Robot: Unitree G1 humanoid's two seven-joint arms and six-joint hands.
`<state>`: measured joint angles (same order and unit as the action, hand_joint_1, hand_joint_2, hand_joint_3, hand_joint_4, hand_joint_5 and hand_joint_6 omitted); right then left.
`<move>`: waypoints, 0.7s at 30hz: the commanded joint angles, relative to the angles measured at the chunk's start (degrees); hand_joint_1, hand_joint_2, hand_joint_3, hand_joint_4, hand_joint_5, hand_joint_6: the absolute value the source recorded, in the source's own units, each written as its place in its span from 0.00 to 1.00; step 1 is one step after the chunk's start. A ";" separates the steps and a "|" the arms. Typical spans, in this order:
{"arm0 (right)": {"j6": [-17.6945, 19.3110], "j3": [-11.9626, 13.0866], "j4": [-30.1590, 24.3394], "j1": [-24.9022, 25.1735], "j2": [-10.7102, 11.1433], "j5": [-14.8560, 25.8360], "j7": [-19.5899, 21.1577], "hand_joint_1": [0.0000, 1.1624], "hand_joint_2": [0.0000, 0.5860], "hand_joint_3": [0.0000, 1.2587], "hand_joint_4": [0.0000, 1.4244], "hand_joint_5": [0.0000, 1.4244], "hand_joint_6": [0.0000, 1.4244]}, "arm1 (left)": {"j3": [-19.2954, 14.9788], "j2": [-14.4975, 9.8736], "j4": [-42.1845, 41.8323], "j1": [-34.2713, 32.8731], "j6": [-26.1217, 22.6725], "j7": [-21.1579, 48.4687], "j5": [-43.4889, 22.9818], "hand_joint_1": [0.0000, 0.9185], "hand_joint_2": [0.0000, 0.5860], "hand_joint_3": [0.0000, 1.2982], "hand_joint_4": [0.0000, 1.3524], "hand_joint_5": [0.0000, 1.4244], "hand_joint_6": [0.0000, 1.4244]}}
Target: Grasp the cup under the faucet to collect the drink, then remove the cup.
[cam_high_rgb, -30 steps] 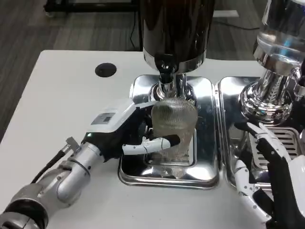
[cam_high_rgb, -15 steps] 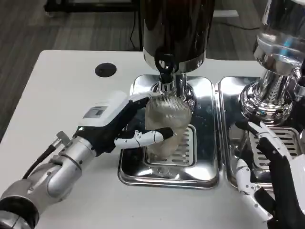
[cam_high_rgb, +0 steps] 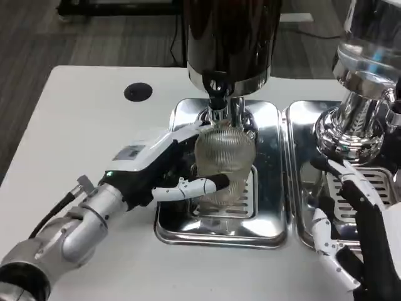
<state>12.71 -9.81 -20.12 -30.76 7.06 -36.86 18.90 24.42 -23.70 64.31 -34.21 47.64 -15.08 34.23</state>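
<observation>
A clear ribbed cup (cam_high_rgb: 224,162) stands upright over the grille of the left steel drip tray (cam_high_rgb: 270,231), directly below the faucet (cam_high_rgb: 218,108) of the dark dispenser (cam_high_rgb: 229,41). My left hand (cam_high_rgb: 156,169) is open around the cup from its left side, with one finger across the cup's front and another along its rim. No liquid can be made out in the cup. My right hand (cam_high_rgb: 354,235) hangs at the lower right over the second tray, fingers spread, holding nothing.
A second chrome dispenser (cam_high_rgb: 363,94) stands on the right drip tray (cam_high_rgb: 297,188). A black round grommet (cam_high_rgb: 138,92) is set into the white table (cam_high_rgb: 75,150) at the back left.
The left hand and cup shifted left half a second ago, then back right under the faucet. The right hand has barely moved.
</observation>
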 commanded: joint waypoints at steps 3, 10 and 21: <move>0.80 -0.39 1.01 0.04 -0.20 0.44 0.29 0.39 1.00 0.21 0.10 0.09 0.19 | -3.17 -3.93 -3.37 2.97 1.49 1.39 -2.40 0.02 0.14 0.09 0.01 0.10 0.17; 1.25 -0.93 2.52 1.37 -0.33 0.64 0.60 0.39 1.00 0.21 0.10 0.09 0.19 | -7.25 -6.83 -7.75 5.70 2.97 3.43 -6.33 0.01 0.14 0.08 0.00 0.10 0.17; 1.54 -0.83 3.67 2.40 -0.34 1.02 0.68 0.39 1.00 0.21 0.10 0.09 0.19 | -14.33 -10.88 -14.83 3.63 10.34 27.52 -27.61 0.04 0.21 0.11 0.09 0.12 0.18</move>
<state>13.28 -10.81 -17.04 -28.95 6.95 -36.57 18.95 12.00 -33.36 51.75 -27.95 56.37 4.67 13.45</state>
